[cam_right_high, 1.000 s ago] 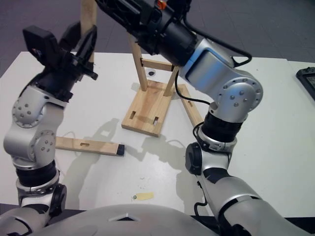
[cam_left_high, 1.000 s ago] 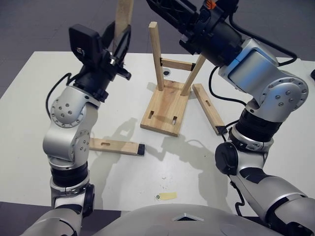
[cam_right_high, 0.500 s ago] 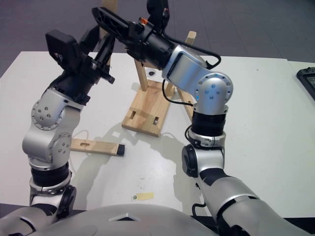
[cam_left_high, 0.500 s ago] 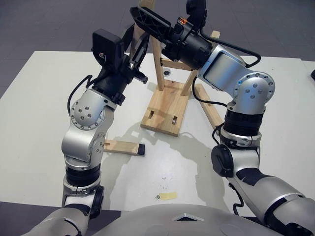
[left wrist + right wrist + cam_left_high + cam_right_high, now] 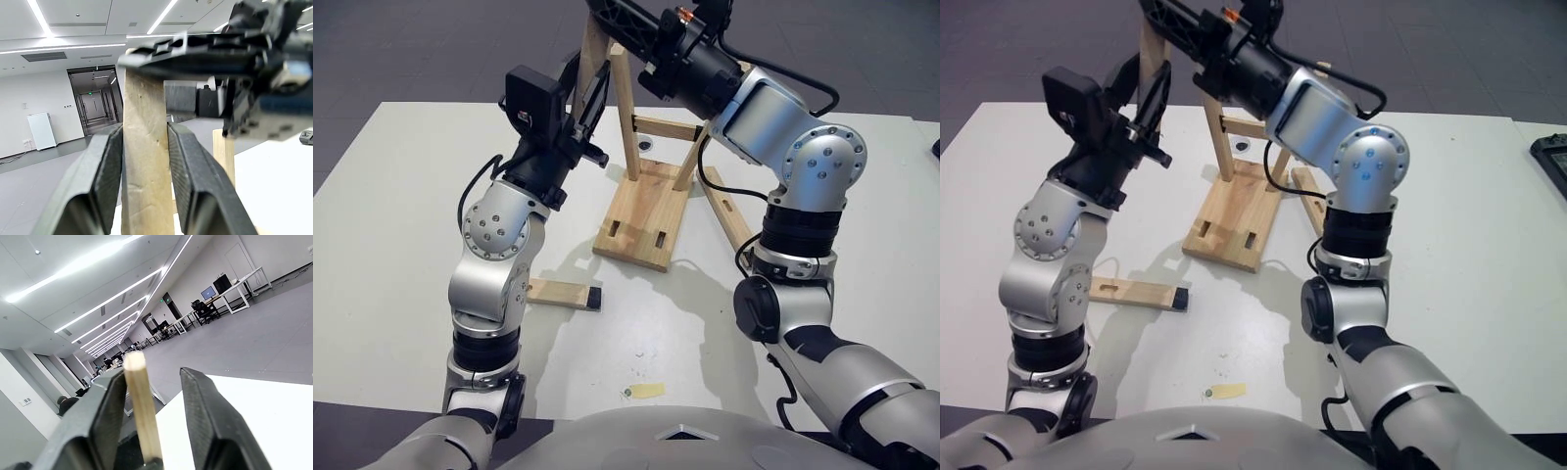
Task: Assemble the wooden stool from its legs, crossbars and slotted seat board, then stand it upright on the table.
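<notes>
**Pale Timber on White**

The seat board (image 5: 641, 211), held leg (image 5: 144, 196) and lying leg (image 5: 553, 291) are pale wood; the lying leg has a black end cap (image 5: 594, 297). The table (image 5: 391, 215) is white, the small tag (image 5: 646, 390) yellow. Left gripper (image 5: 143, 131) and right gripper (image 5: 154, 382) are black.

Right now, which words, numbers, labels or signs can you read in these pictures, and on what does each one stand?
Nothing can be read with certainty.
Yellow tag on the table: too small to read.
Green sign above the far doorway: blurred, unreadable.
Wooden leg held in the left end effector: no print shows.
Seat board: no print shows.
</notes>
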`<act>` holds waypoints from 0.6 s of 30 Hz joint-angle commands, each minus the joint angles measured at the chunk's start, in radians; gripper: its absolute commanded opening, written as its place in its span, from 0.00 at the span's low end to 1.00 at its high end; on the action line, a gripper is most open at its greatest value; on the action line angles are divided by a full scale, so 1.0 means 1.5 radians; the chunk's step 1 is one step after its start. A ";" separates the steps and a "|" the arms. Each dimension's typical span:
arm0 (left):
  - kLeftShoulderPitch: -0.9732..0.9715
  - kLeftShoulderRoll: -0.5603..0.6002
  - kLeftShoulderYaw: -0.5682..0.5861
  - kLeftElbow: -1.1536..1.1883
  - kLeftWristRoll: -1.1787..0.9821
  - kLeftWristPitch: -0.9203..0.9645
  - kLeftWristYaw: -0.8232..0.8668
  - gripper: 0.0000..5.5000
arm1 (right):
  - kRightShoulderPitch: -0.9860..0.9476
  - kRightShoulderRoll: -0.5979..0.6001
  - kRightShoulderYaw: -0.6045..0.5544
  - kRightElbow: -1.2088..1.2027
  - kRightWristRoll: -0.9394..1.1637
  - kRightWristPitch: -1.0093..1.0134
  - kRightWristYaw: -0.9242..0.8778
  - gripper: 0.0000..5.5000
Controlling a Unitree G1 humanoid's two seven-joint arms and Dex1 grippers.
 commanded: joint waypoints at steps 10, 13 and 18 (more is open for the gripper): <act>-0.005 0.008 0.004 0.021 0.022 -0.010 -0.016 0.24 | -0.001 0.000 0.014 -0.005 0.009 0.030 -0.009 0.09; -0.005 0.017 -0.007 0.034 0.042 -0.006 -0.016 0.30 | 0.012 -0.013 0.026 -0.042 -0.005 0.021 0.004 0.09; 0.004 0.009 -0.002 0.046 0.030 0.008 -0.027 0.46 | 0.036 -0.032 0.050 -0.083 -0.075 -0.025 0.007 0.07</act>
